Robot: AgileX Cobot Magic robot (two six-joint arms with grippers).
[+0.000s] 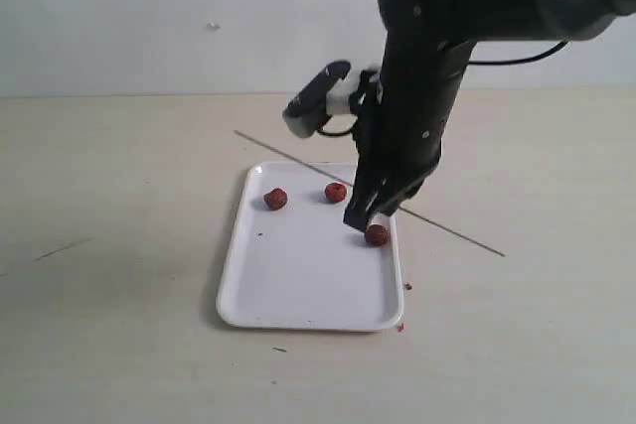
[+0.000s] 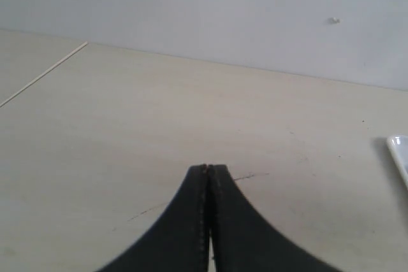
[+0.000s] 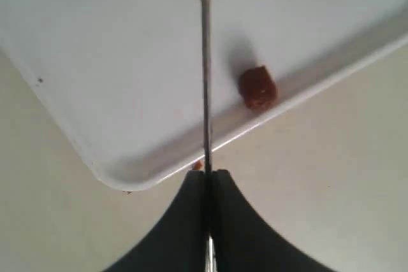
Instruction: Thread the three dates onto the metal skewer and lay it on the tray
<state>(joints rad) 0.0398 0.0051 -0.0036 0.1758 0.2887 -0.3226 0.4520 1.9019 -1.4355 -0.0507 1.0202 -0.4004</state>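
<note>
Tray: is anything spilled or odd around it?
Yes: small red crumbs lie on the table just off the tray's near right corner, seemingly bits shed from the dates. Nothing else stands out.

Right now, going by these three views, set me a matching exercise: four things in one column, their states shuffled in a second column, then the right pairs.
Things:
1. left gripper
2. right gripper
3. three dates
4. tray

States:
A. lying loose on the tray, none threaded
B. white, flat on the table
C. shut on the metal skewer
D. shut, holding nothing

Pairs: 1-D, 2-C, 3-A, 4-B.
</note>
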